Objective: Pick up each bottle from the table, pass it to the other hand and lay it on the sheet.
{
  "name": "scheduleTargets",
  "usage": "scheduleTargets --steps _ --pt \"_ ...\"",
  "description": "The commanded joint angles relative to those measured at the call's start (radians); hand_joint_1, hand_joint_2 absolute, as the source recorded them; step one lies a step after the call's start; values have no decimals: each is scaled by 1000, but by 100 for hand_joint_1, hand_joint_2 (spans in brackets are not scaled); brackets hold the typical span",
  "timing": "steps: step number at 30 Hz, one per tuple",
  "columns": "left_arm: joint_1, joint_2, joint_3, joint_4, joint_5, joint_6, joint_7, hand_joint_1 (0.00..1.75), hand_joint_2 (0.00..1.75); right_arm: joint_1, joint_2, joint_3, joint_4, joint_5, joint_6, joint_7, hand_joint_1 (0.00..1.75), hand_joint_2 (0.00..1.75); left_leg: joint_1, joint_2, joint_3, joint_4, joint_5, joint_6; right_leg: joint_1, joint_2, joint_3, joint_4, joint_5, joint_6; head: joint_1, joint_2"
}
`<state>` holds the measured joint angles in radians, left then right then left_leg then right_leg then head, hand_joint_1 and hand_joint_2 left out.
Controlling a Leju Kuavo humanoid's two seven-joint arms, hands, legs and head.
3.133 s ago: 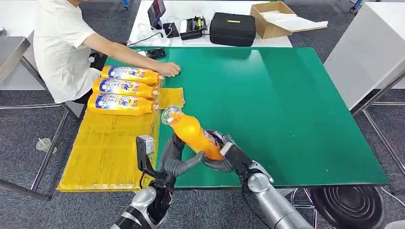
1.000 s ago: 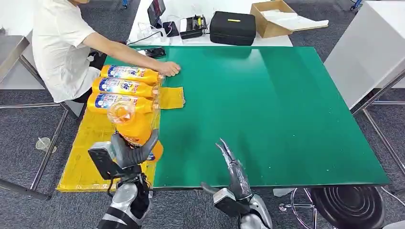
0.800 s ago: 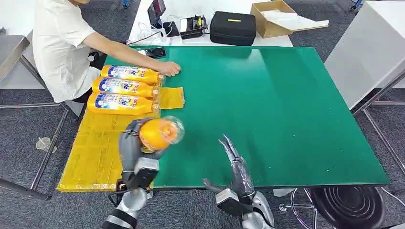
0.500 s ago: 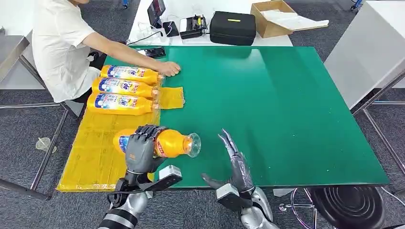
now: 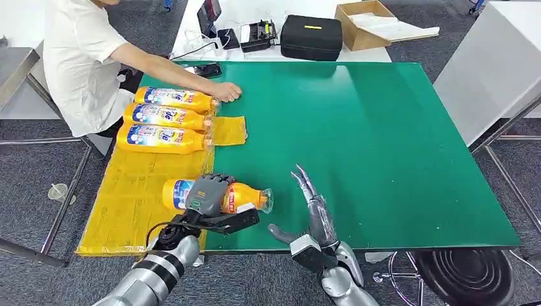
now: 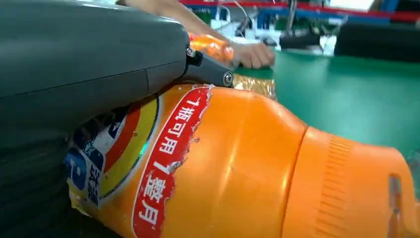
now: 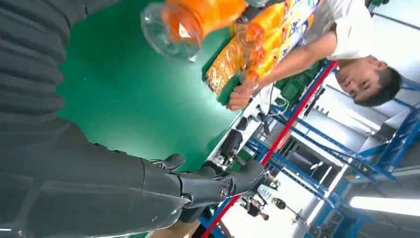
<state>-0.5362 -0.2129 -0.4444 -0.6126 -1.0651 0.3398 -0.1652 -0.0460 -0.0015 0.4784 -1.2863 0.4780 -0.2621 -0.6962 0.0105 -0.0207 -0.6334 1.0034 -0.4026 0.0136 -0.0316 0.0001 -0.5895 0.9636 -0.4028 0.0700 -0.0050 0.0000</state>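
Since half a second ago the held bottle (image 5: pixel 220 196) has dropped lower, lying level across the yellow sheet's (image 5: pixel 131 213) edge.
To finish well, the left robot hand (image 5: pixel 207 193), wrapped over the bottle's middle, should shift it further onto the sheet, parallel to the three laid bottles (image 5: pixel 167 120), before letting go; its capped end overhangs the green surface (image 5: pixel 370 140). Orange, labelled, clear-capped. The right robot hand (image 5: pixel 312 210) holds nothing, fingers spread.
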Motion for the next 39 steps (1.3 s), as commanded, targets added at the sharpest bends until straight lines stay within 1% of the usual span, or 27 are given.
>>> scheduleTargets --steps 1,2,3,4,5,6,7,8,9,11,16,17,18,20,22,24,25,26,28,29,30,31,34,37,38,39 --pt "-94 30 -23 160 40 -40 9 133 175 -36 6 -13 65 -8 10 -2 0 175 1 5 6 0 -2 0 2 4 5 -1 -1 -4 0 0" --pt "-94 30 -23 160 40 -40 9 133 175 -36 6 -13 65 -8 10 -2 0 175 1 4 5 0 -2 0 1 3 4 -1 0 -3 0 0" --pt "-96 31 -19 163 46 -39 13 141 175 -35 5 -11 64 -9 5 -2 0 175 1 5 7 0 -3 -1 2 3 6 -1 -1 -5 0 0" --pt "-99 32 -12 165 55 -40 21 136 175 -34 6 -13 66 -14 2 -2 0 175 1 4 5 0 -1 0 1 2 4 -1 0 -4 0 0" --pt "-106 35 -13 174 51 -46 40 80 175 -32 7 -19 68 -14 -1 -2 0 175 1 5 6 0 -2 -1 2 3 5 0 -1 -5 0 0" --pt "-112 36 -12 181 53 -61 52 35 175 -30 7 -23 69 -14 -5 -2 0 175 1 4 5 0 -2 0 1 3 4 -1 -1 -4 0 0" --pt "-116 35 -13 186 53 -72 60 5 175 -28 7 -27 69 -15 -6 -2 0 175 0 3 4 -1 -1 -1 1 2 3 -1 0 -2 0 0" --pt "-126 34 -15 197 55 -109 64 0 175 -25 6 -34 66 -20 -4 -2 0 175 1 4 6 0 -2 -1 1 3 5 -1 -1 -4 0 0" --pt "-133 33 -10 200 69 -157 64 0 175 -23 5 -35 63 -23 -8 -2 0 175 1 5 7 0 -3 -1 2 3 6 0 -2 -5 0 0" --pt "-142 32 -6 207 85 -211 64 0 175 -22 5 -41 67 -37 -3 -2 0 175 1 4 5 0 -1 -1 2 2 4 0 -1 -4 0 0" --pt "-151 46 -12 214 105 -296 43 0 175 -25 1 -47 77 -73 -10 -2 0 175 0 2 4 0 0 -1 1 1 3 -1 0 -2 0 0" --pt "-151 46 -12 214 105 -296 43 0 175 -25 1 -47 77 -73 -10 -2 0 175 1 4 6 0 -2 -1 1 2 6 -1 -1 -4 0 0" --pt "-151 46 -12 214 105 -296 43 0 175 -25 1 -47 77 -73 -10 -2 0 175 1 4 5 0 -1 -1 1 3 5 -1 0 -3 0 0" --pt "-151 46 -12 214 105 -296 43 0 175 -25 1 -47 77 -73 -10 -2 0 175 1 4 7 0 -1 -1 1 2 6 -1 -1 -4 0 0" --pt "-151 46 -12 214 105 -296 43 0 175 -25 1 -47 77 -73 -10 -2 0 175 0 3 4 0 0 -1 1 2 4 -1 0 -3 0 0" --pt "-151 46 -12 214 105 -296 43 0 175 -25 1 -47 77 -73 -10 -2 0 175 1 5 8 0 -2 -1 2 3 7 -1 -1 -6 0 0" --pt "-151 46 -12 214 105 -296 43 0 175 -25 1 -47 77 -73 -10 -2 0 175 0 3 5 -1 -1 -1 1 2 4 -1 0 -3 0 0" --pt "-151 46 -12 214 105 -296 43 0 175 -25 1 -47 77 -73 -10 -2 0 175 1 5 6 0 -2 -1 2 3 5 -1 -1 -4 0 0" --pt "-152 52 -15 215 108 -312 38 0 175 -27 0 -49 85 -81 -10 -2 0 175 0 3 5 -1 -1 -1 1 2 4 -1 0 -3 0 0" --pt "-153 54 -18 214 108 -317 37 0 175 -28 -1 -50 88 -84 -14 -2 0 175 1 6 9 0 -3 -1 3 3 8 -1 -2 -6 0 0" --pt "-153 58 -20 214 111 -327 32 0 175 -29 -2 -51 92 -89 -18 -2 0 175 1 4 6 -1 -1 -1 1 2 5 -1 -1 -4 0 0" --pt "-154 61 -23 215 112 -335 29 0 175 -30 -3 -51 96 -94 -17 -2 0 175 1 5 8 0 -2 -1 2 3 7 -1 -1 -5 0 0" --pt "-149 64 -29 203 116 -331 14 0 175 -32 -6 -48 103 -101 -31 -2 0 175 0 4 6 -1 -1 -1 1 2 5 -1 0 -3 0 0" --pt "-117 63 -23 134 154 -280 -55 0 175 -30 -15 -37 105 -105 -55 -2 0 175 0 3 6 -1 -1 -1 1 2 5 -1 0 -3 0 0" --pt "-87 61 -5 78 195 -244 -101 0 175 -26 -19 -35 99 -110 -65 -2 0 175 0 4 7 -1 -1 -1 1 3 6 -1 -1 -4 0 0" --pt "-50 60 9 5 266 -260 -154 0 175 -20 -22 -32 94 -117 -73 -2 0 175 1 6 9 0 -2 -1 2 4 8 -1 -1 -5 0 0"
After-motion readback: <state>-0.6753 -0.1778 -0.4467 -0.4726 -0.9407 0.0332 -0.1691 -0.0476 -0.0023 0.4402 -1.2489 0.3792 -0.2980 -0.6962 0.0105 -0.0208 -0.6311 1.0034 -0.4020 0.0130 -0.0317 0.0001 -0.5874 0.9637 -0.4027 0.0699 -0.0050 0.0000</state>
